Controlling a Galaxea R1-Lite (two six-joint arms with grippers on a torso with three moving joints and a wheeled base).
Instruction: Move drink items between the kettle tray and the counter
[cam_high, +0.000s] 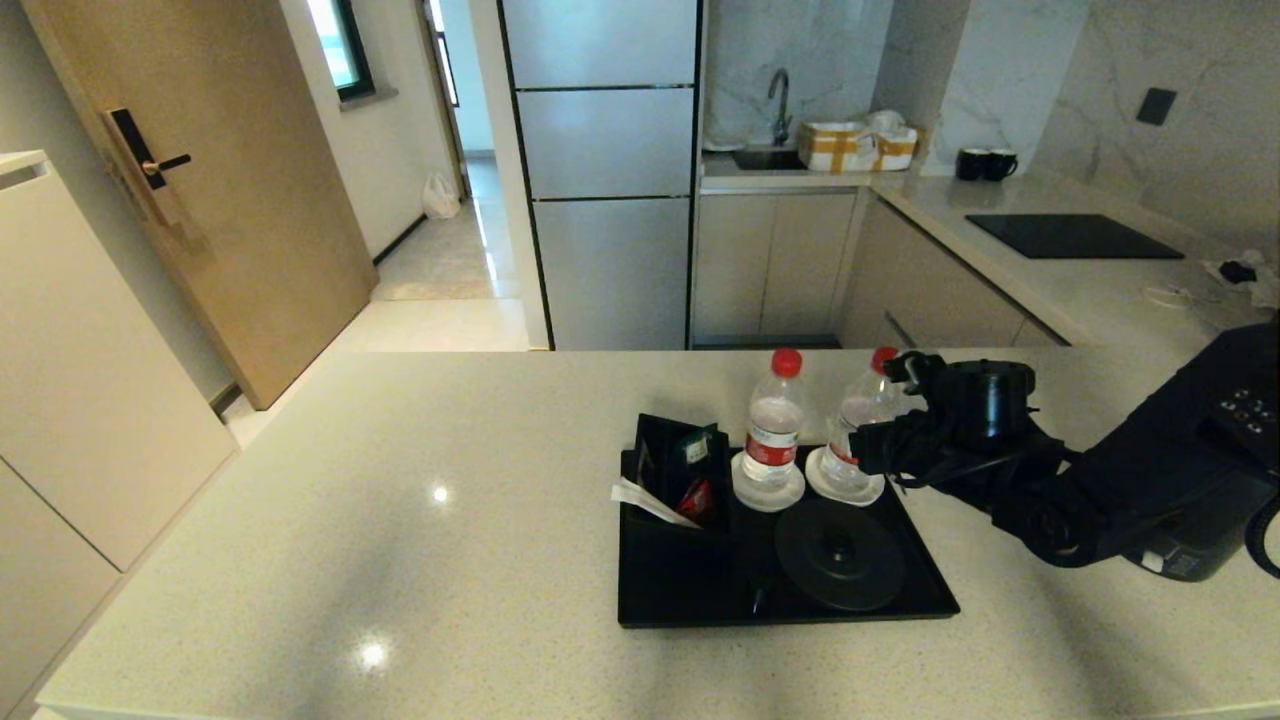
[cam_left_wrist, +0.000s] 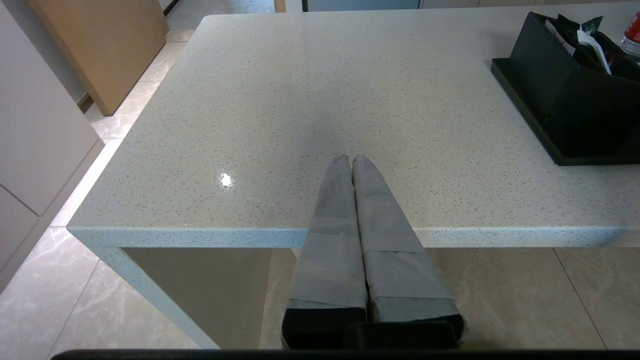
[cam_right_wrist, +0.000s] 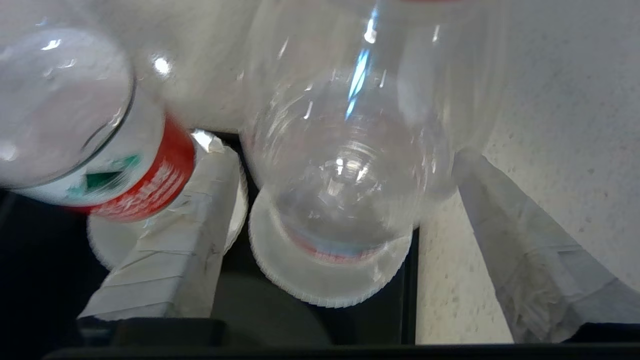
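Observation:
Two clear, red-capped water bottles stand on white coasters at the back of the black kettle tray (cam_high: 690, 590) on the beige counter (cam_high: 400, 520). My right gripper (cam_high: 870, 445) is open around the right bottle (cam_high: 860, 410). In the right wrist view its taped fingers (cam_right_wrist: 190, 225) flank that bottle (cam_right_wrist: 345, 150) with small gaps, and the bottle rests on its coaster (cam_right_wrist: 320, 280). The left bottle (cam_high: 772, 430) stands free beside it. The round kettle base (cam_high: 838, 553) is bare, and the kettle is out of view. My left gripper (cam_left_wrist: 351, 159) is shut and empty over the counter's near edge.
A black sachet box (cam_high: 672, 470) fills the tray's left side. Across the kitchen, another worktop holds a black cooktop (cam_high: 1073, 236) and two black mugs (cam_high: 985, 163). The counter's left edge drops to the tiled floor (cam_left_wrist: 65, 280).

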